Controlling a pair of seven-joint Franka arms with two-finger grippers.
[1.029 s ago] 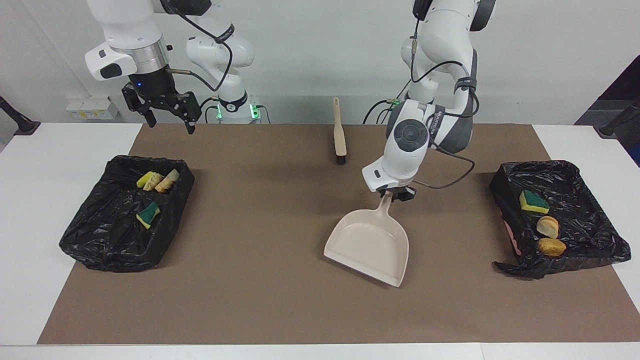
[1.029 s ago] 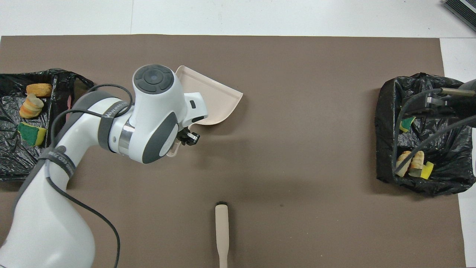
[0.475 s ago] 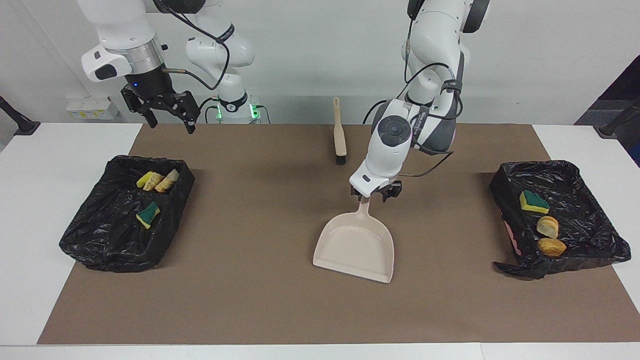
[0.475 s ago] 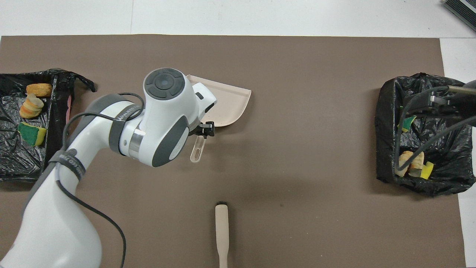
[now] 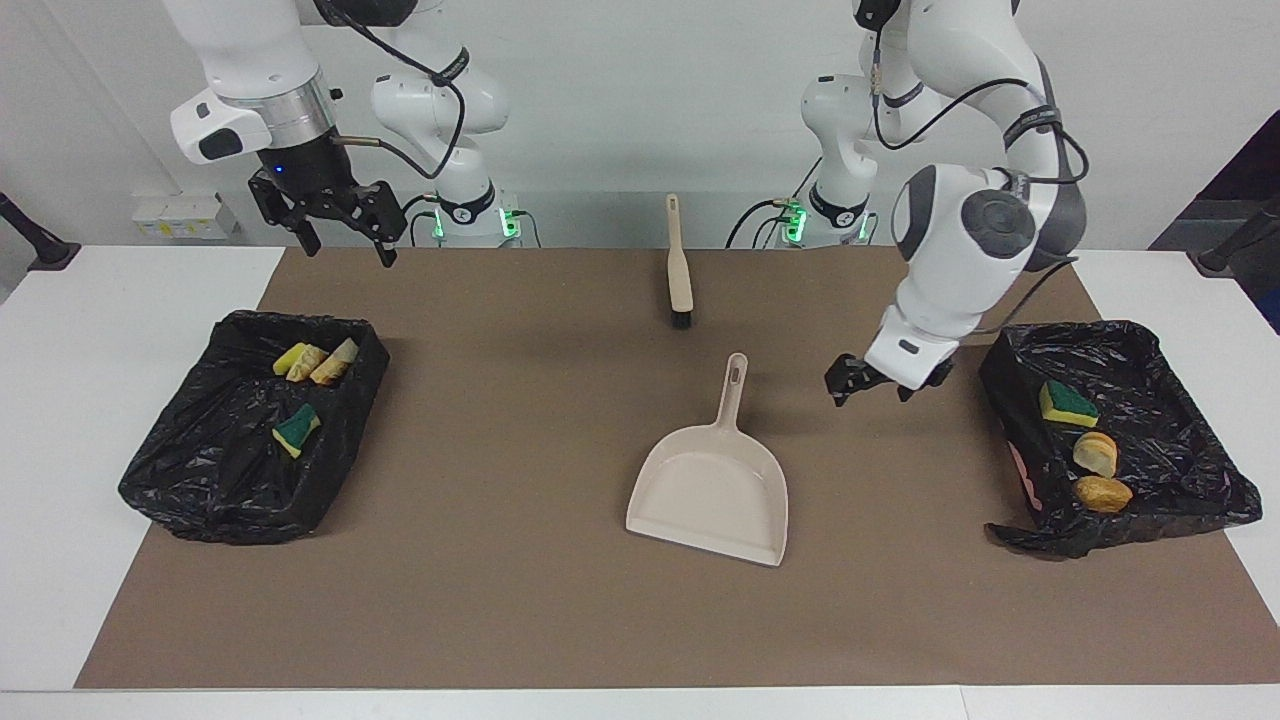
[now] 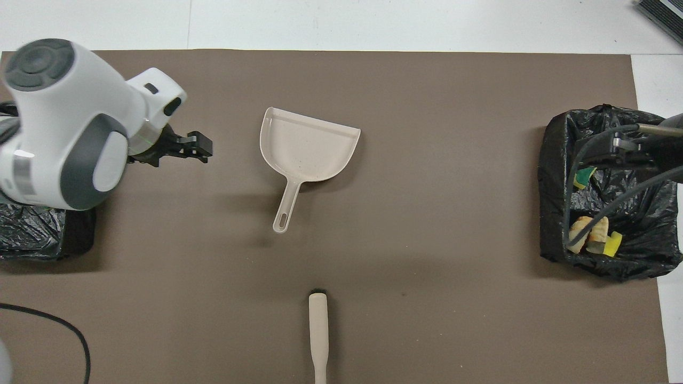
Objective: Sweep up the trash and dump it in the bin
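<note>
While both grippers' jaws gape empty, smooth beige dustpan (image 5: 712, 488) lies flat.

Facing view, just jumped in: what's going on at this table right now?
Nothing is being held. The beige plastic dustpan lies empty on the brown mat, and the beige black-bristled brush lies nearer the robots. The left gripper hangs empty over the mat beside one black-lined bin; the right gripper waits, open. Sponge and bread scraps sit in both bins.
</note>
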